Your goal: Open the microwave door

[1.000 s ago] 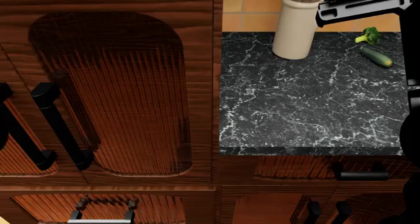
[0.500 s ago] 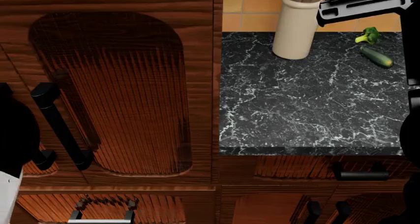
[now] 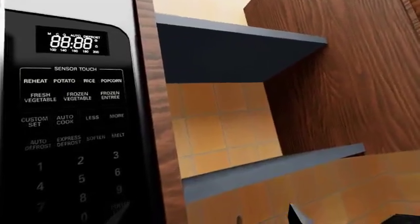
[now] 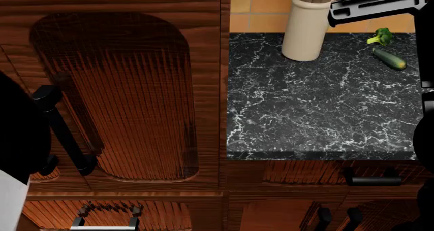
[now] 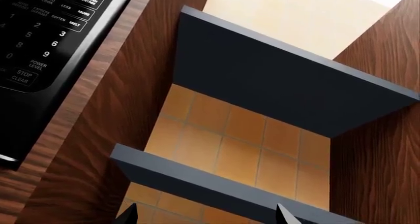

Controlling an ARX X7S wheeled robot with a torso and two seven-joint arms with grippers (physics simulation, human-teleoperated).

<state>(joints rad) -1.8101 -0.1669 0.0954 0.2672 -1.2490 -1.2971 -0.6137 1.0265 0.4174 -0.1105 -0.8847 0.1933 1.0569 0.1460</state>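
Observation:
Both wrist views show the microwave's black control panel (image 3: 72,120), with its keypad, and the left one also shows its lit 88:88 display. The microwave door itself is out of view. My left gripper (image 3: 267,220) is to the right of the panel, past a wood side strip (image 3: 164,135). It faces orange wall tiles, and only its two dark tips show, apart with nothing between them. My right gripper (image 5: 206,216) points up at the shelves. Its fingertips (image 5: 128,215) stand wide apart and hold nothing. The head view shows neither the microwave nor the jaws.
Two dark shelves (image 3: 236,51) (image 3: 276,170) span the gap between the microwave's wood strip and a wooden cabinet side (image 3: 354,76). Below are a black marble counter (image 4: 318,104) with a cream crock (image 4: 305,28), broccoli (image 4: 381,36) and a cucumber (image 4: 389,58), plus cabinet doors with black handles (image 4: 64,129).
In the head view my left arm's black bulk has come up along the left edge and now covers the leftmost cabinet handle. The right arm has barely shifted.

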